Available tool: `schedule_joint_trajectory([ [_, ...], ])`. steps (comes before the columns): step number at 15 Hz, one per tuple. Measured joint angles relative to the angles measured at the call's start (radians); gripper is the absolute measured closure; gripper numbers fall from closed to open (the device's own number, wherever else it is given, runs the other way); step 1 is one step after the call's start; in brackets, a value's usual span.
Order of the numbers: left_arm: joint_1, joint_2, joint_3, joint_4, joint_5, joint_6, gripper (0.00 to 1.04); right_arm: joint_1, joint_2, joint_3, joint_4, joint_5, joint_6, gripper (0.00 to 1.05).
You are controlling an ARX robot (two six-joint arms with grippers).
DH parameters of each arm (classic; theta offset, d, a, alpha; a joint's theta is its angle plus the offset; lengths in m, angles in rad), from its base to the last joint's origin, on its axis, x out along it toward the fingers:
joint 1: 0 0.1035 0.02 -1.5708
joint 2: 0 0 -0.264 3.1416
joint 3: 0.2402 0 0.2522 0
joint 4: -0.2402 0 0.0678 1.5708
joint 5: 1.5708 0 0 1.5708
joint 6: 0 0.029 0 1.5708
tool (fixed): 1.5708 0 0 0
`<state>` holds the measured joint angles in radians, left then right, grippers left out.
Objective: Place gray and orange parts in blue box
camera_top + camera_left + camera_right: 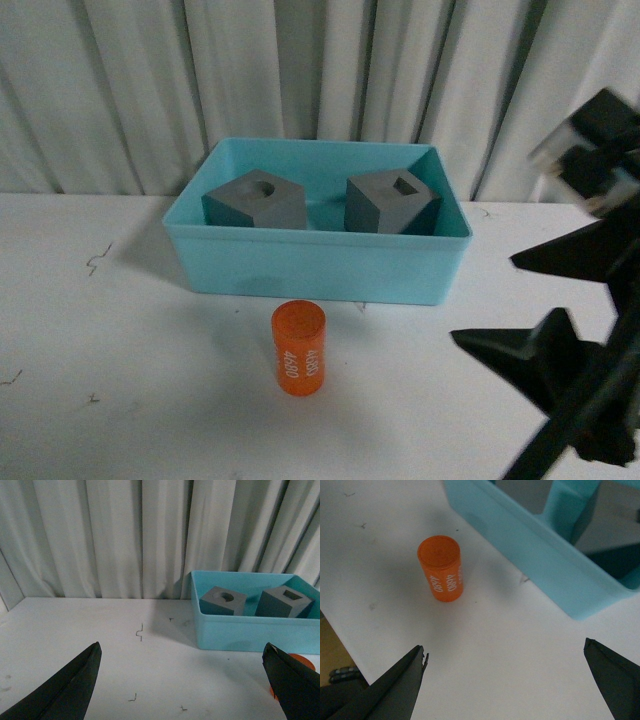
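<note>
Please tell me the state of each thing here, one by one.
Box: open, holds both cubes.
Round-hole cube: inside the box.
Square-hole cube: inside the box.
Cylinder: upright on the table, outside the box.
Left claw: open, empty.
Right claw: open, empty.

The box (318, 268) is plain light turquoise. The round-holed cube (255, 207) and the square-holed cube (390, 208) are matte dark gray. The cylinder (299, 348) is bright orange with white digits. The tabletop (120, 350) is white, flecked with small dark marks. The curtain (120, 80) is pale gray-white.
</note>
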<state>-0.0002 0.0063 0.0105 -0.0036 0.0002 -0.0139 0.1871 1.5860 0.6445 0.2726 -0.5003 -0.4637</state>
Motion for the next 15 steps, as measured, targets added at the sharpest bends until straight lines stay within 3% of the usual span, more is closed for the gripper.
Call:
schedule_joint_trajectory([
  [7,0.0,0.0,0.0,0.0,0.0,0.0,0.07,0.156,0.283,0.208,0.032,0.029,0.026,0.06],
  [15,0.0,0.0,0.0,0.0,0.0,0.0,0.07,0.24,0.44,0.328,0.062,0.062,0.047,0.06],
])
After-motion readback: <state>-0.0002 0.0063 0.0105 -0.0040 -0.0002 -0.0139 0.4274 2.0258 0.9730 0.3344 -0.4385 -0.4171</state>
